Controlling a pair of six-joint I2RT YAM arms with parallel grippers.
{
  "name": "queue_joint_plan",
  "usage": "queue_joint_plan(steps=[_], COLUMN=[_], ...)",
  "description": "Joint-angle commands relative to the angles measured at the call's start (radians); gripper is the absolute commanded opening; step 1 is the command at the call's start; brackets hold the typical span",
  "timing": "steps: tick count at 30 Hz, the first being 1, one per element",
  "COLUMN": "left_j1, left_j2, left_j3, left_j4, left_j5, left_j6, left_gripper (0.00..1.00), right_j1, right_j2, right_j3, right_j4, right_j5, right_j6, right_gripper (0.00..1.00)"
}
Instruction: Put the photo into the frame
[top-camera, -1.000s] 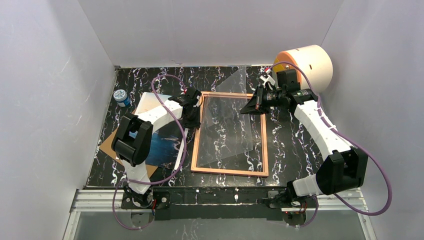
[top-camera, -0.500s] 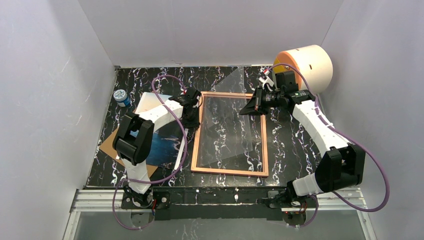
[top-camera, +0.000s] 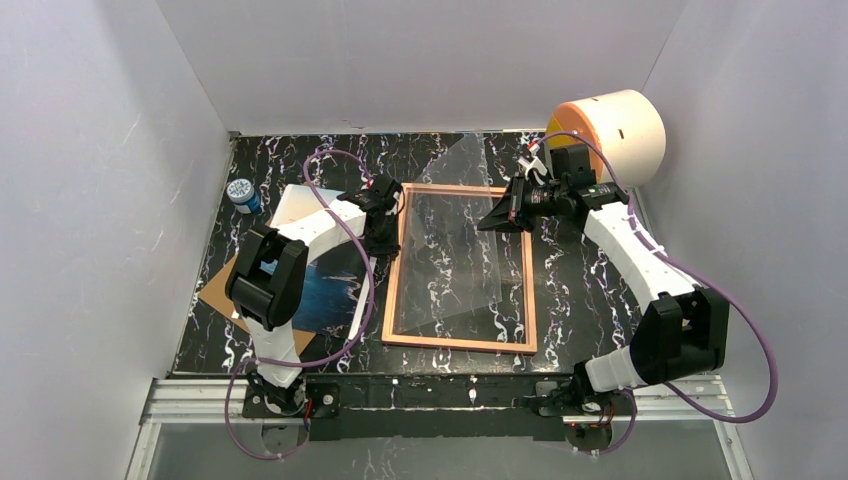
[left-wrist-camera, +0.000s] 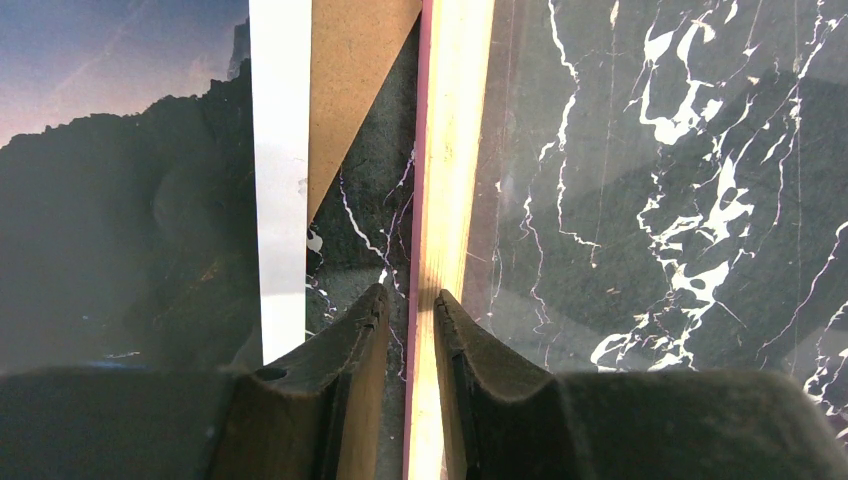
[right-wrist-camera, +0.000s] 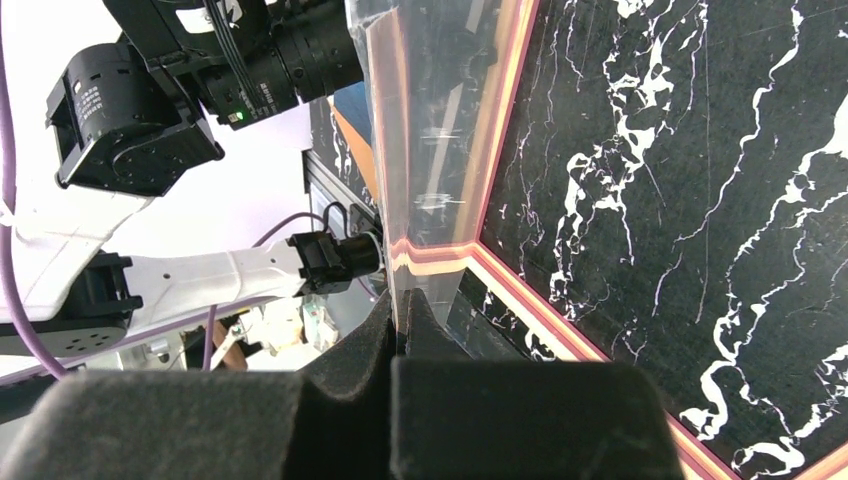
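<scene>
photo spot: the photo (top-camera: 330, 285) lies flat and picture side up on the brown backing board (top-camera: 215, 295), just left of the frame (top-camera: 460, 343) and partly under the left arm
frame: flat in the middle of the table, wood side up with a pink edge showing in the left wrist view, long rails running near to far
left fingers: the left gripper (left-wrist-camera: 408, 300) is pinched narrow around the frame's left rail about midway along, one finger on each side
right fingers: the right gripper (right-wrist-camera: 400, 310) is clamped tight on the edge of the clear sheet (top-camera: 450, 260), tipping it up on the right so it sits skewed over the opening
key relation: from the left fingers the photo is right there on the outer side, a strip of bare table between it and the rail. Its long axis runs roughly the same way as the frame's long rails, maybe a touch twisted
nearer arm: left, easily. The right one is across the frame and busy with the sheet
my guess: the photo needs sliding or lifting rightward over that rail, and the left hand has to let go of the frame first
</scene>
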Motion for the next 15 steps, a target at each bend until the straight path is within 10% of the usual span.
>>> queue_joint_plan(steps=[1, 15], left_j1=[0.004, 0.004], left_j2=[0.036, 0.044], left_j3=[-0.004, -0.005], left_j4=[-0.018, -0.016], left_j5=[-0.022, -0.023], left_j6=[-0.001, -0.001], left_gripper=[0.22, 0.22], right_j1=[0.0, -0.001], right_j2=[-0.028, -0.014], right_j3=[-0.012, -0.017], right_j4=[0.05, 0.125], right_j5=[-0.035, -0.069], right_j6=[0.044, 0.158], right_gripper=[0.01, 0.01])
